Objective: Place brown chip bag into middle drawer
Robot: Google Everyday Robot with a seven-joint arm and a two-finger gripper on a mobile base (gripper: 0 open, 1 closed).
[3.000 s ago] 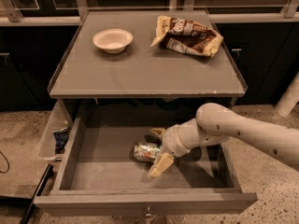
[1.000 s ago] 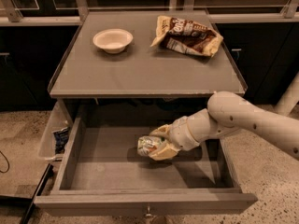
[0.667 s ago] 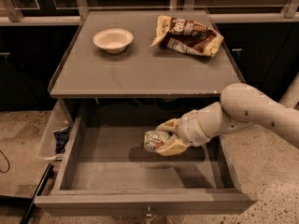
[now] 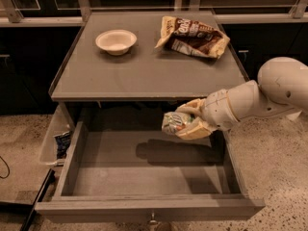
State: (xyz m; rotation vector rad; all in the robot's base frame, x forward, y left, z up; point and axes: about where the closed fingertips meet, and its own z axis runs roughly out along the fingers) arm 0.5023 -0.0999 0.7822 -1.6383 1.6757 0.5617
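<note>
Grey wooden middle drawer (image 4: 144, 209) open below the bench's (image 4: 144, 76) front edge. The cream two-finger gripper (image 4: 186, 124), over its right side, clamps a green-and-white drink can (image 4: 175, 123). Wrinkly brown chip bag (image 4: 192, 36) lies at the back-right corner, likely next once the can is shed.

Little can be read here. The brown chip bag (image 4: 192, 36), lying on the table (image 4: 144, 76), bears large white lettering (image 4: 185, 27) across its dark upper part, but the wrinkles break it up and no word can be made out. The small drink can (image 4: 173, 122) carries a green mark on white, too blurred to read; the tool (image 4: 186, 123) clasps it above the right side of the open middle drawer (image 4: 144, 208).
</note>
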